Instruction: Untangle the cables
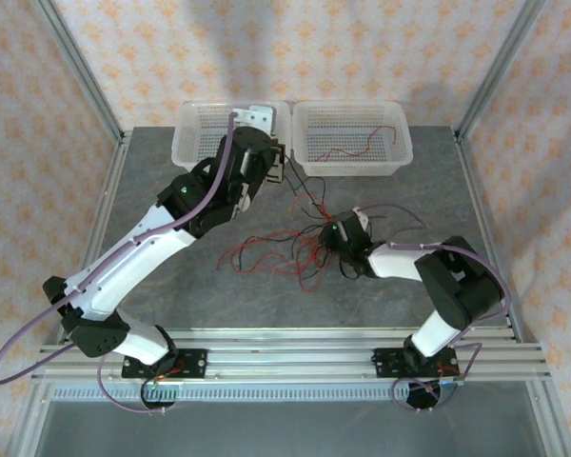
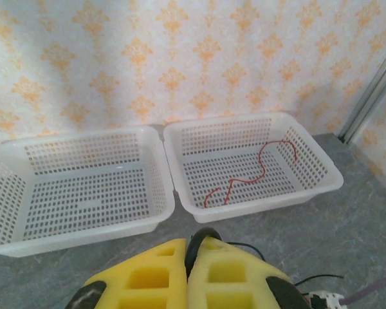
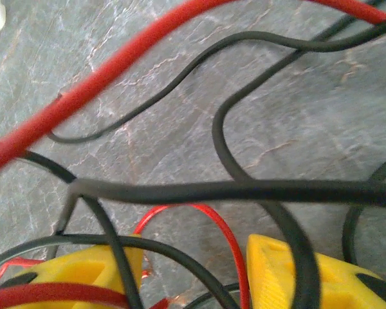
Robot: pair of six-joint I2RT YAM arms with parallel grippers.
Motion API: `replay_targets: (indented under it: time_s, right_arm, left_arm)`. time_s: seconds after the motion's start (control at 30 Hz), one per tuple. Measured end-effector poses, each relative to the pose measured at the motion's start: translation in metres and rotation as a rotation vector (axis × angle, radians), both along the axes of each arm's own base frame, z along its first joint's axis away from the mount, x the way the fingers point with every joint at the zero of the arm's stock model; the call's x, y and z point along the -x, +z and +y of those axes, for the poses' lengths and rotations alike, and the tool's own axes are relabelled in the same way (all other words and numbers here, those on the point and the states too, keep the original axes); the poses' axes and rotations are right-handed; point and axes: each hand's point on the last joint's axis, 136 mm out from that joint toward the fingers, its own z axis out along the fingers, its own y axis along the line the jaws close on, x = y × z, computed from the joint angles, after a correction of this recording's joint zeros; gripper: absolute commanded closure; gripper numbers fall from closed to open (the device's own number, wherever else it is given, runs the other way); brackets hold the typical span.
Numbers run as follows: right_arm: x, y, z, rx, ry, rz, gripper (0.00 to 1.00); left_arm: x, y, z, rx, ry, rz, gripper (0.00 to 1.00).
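Pinching a black cable (image 2: pixel 202 234) between clenched pads, the left gripper (image 2: pixel 190 252) hangs raised above the table (image 1: pixel 219 305); from it that cable slants down and back toward the right gripper (image 3: pixel 193 261), its long axis a diagonal from far-left to near-right in the overhead view, fairly straight rather than curled. The right gripper sits low in the heap, jaws standing apart; a red loop and black strands cross the gap, and nothing looks pinched there.

Around and to the left of the right gripper lies the knot of cables (image 1: pixel 276 252), red and black loops crossing one another; it spreads widest side to side, between the two arms. Ahead of the left gripper stands the right basket (image 2: pixel 251 211); one red cable (image 2: pixel 251 180) lies inside, wavy, running from the near-left toward the far-right corner. Just beside it stands the left basket (image 2: pixel 83 237).

By my reading the job is early: one cable sorted, one black cable half drawn out, the bulk of the pile not yet separated.
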Motion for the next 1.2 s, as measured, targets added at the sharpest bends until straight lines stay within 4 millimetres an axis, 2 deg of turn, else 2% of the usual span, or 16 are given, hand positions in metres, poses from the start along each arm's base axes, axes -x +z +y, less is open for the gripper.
replay_targets:
  time_s: [0.2, 0.37, 0.5, 0.57, 0.73, 0.9, 0.97, 1.03, 1.2]
  right_arm:
    - [0.005, -0.001, -0.034, -0.003, -0.077, -0.007, 0.55]
    - [0.01, -0.001, -0.065, -0.005, -0.147, -0.01, 0.55]
    - [0.013, -0.001, -0.085, -0.015, -0.2, -0.009, 0.55]
    - [0.011, -0.001, -0.093, -0.023, -0.224, -0.006, 0.55]
    - [0.008, 0.0, -0.107, -0.034, -0.254, 0.0, 0.54]
    - [0.006, 0.004, -0.121, 0.003, -0.266, 0.018, 0.53]
    - [-0.002, 0.01, -0.132, 0.011, -0.286, 0.014, 0.53]
    - [-0.012, 0.02, -0.146, 0.007, -0.314, -0.004, 0.53]
    - [-0.033, 0.034, -0.193, -0.002, -0.411, -0.034, 0.53]
  left_arm:
    - [0.003, 0.028, 0.017, -0.025, 0.056, -0.053, 1.0]
    - [0.003, 0.061, 0.036, -0.039, 0.134, -0.126, 1.0]
    - [-0.003, 0.074, 0.055, -0.061, 0.205, -0.154, 1.0]
    - [-0.01, 0.075, 0.071, -0.07, 0.255, -0.157, 1.0]
    - [-0.024, 0.068, 0.099, -0.085, 0.337, -0.149, 1.0]
    - [-0.037, 0.031, 0.1, -0.14, 0.353, -0.09, 1.0]
    - [-0.04, 0.016, 0.103, -0.165, 0.362, -0.063, 1.0]
    - [-0.043, 0.01, 0.108, -0.176, 0.375, -0.051, 1.0]
    - [-0.045, 0.009, 0.124, -0.179, 0.418, -0.052, 1.0]
